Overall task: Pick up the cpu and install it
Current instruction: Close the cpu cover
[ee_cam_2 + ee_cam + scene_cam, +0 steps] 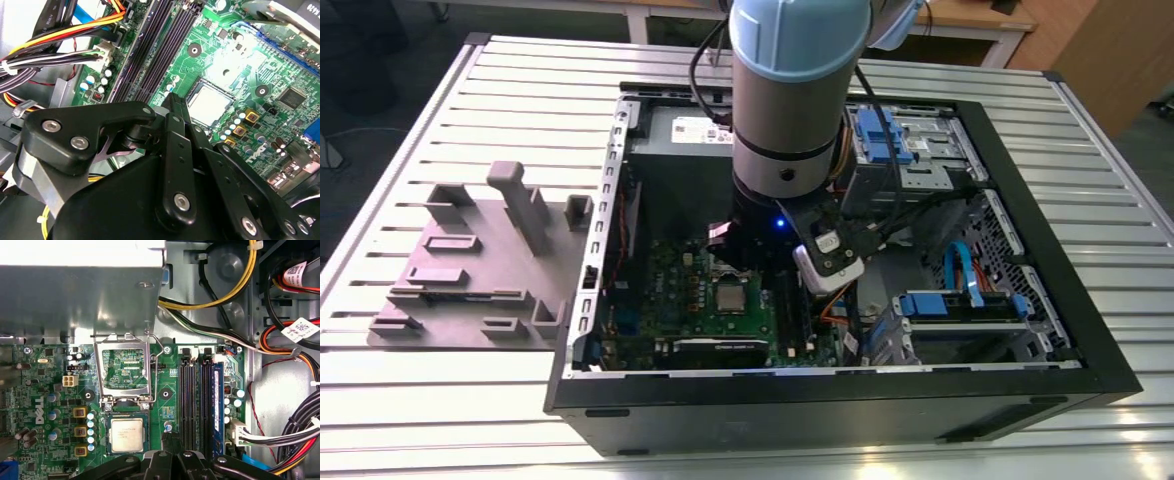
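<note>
The open computer case [854, 410] lies on its side on the slatted table [440, 120], with the arm [787, 100] reaching down into it over the green motherboard [45, 390]. In the first wrist view the socket's metal load frame [123, 336] stands swung back, with its wire lever [156, 371] raised beside it. The cpu [126, 434] lies below the frame's hinge in the socket seat, silvery top upward; it shows there in the exterior view [727, 297] and the second wrist view [210, 103] too. It looks flat and square to the seat, so the placing seems done or nearly so, and the frame is not yet down. To do this step well, I judge the chip must lie level on all four edges with its corners matched to the seat. It should take no sideways push, since a tilted chip would bear unevenly on the contacts beneath. The gripper [170, 438] hangs just beside the cpu, between it and the dark memory slots [192, 390]. Its fingers appear drawn together at the tips [171, 100], gripping nothing and clear of the chip
</note>
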{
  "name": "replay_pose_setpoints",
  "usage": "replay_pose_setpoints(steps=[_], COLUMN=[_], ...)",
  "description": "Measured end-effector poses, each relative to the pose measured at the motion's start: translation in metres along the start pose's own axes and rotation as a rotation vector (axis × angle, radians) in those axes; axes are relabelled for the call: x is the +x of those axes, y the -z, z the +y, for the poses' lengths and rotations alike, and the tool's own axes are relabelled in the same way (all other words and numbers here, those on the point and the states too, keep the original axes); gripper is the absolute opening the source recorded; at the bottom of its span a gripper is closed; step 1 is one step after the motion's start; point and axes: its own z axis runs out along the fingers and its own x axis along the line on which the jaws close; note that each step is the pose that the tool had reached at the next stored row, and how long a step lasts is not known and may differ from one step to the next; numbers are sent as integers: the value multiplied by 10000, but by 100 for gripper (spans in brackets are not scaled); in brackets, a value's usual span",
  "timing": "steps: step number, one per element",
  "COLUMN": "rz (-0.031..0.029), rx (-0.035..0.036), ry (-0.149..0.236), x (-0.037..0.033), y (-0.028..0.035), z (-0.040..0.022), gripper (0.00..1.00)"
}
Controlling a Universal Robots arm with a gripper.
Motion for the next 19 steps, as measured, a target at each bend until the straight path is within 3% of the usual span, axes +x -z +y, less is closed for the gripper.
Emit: replay_pose_setpoints(steps=[8, 14, 19], rz=[0, 0, 0], rx=[1, 4, 3], ry=[-3, -57, -58], x=[1, 6, 6], y=[-1, -3, -3], z=[24, 132, 139], gripper=[10, 10, 10])
